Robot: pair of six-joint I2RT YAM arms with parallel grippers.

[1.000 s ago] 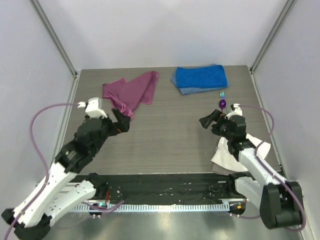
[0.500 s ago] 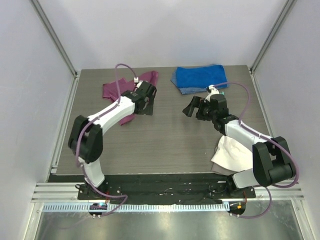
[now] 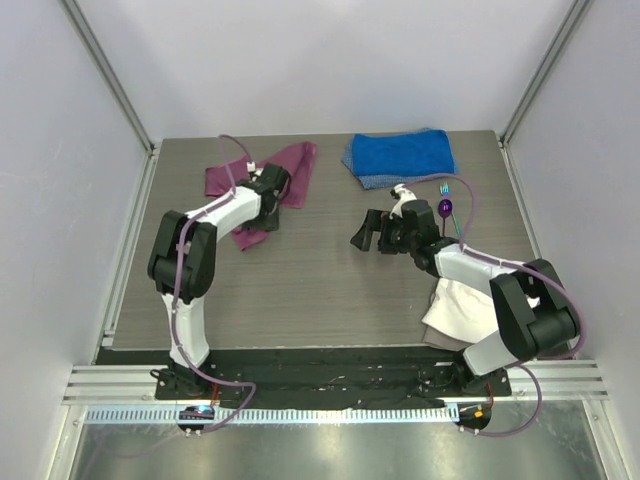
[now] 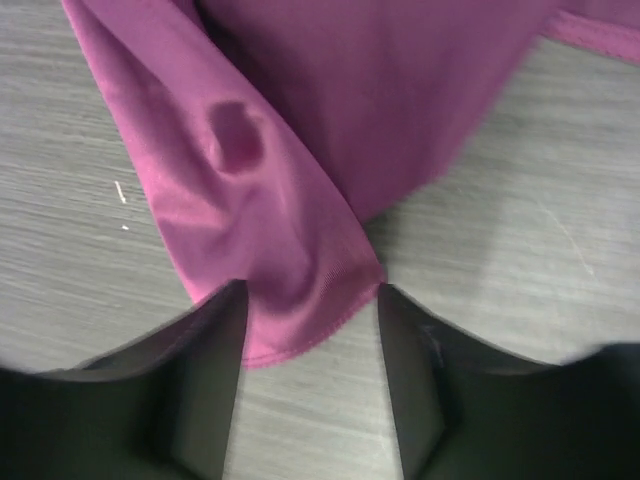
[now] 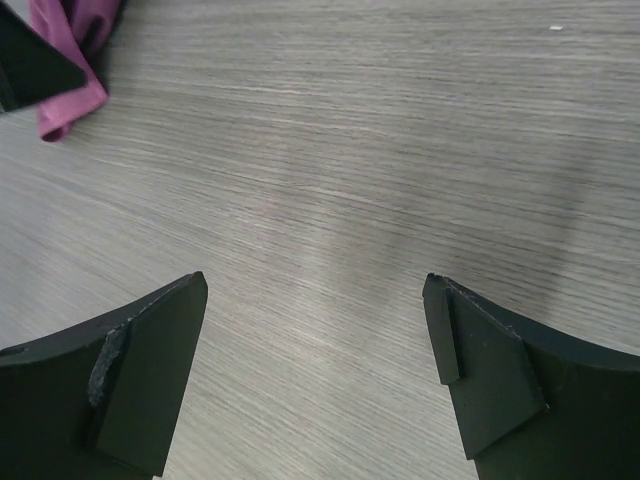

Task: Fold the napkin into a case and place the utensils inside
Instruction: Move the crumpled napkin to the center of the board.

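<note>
My left jaws are open, set low over the near corner of the napkin (image 3: 298, 168). From the left wrist, that corner (image 4: 300, 300) lies flat on the tabletop (image 3: 300, 285) right between my two fingers (image 4: 195, 375). The cloth reaches across to both of them, and I cannot tell whether either one presses on it. The rest of the napkin spreads away from me, wrinkled and loosely doubled over itself, not folded into any case. It lies in the far left part of the tabletop.

My right jaws are spread wide with nothing between them. They hang over bare wood near the middle of the tabletop, turned toward the left. In the right wrist view both fingers (image 5: 150, 370) frame only woodgrain, and a bit of the napkin (image 5: 72, 70) shows at the top left corner.

The spoon (image 3: 445, 208) and the fork (image 3: 443, 188) lie together on the right side, just beyond my right arm and just in front of the blue towel (image 3: 400, 155). They are well apart from the napkin. A white cloth (image 3: 462, 308) lies under my right arm near its base.
</note>
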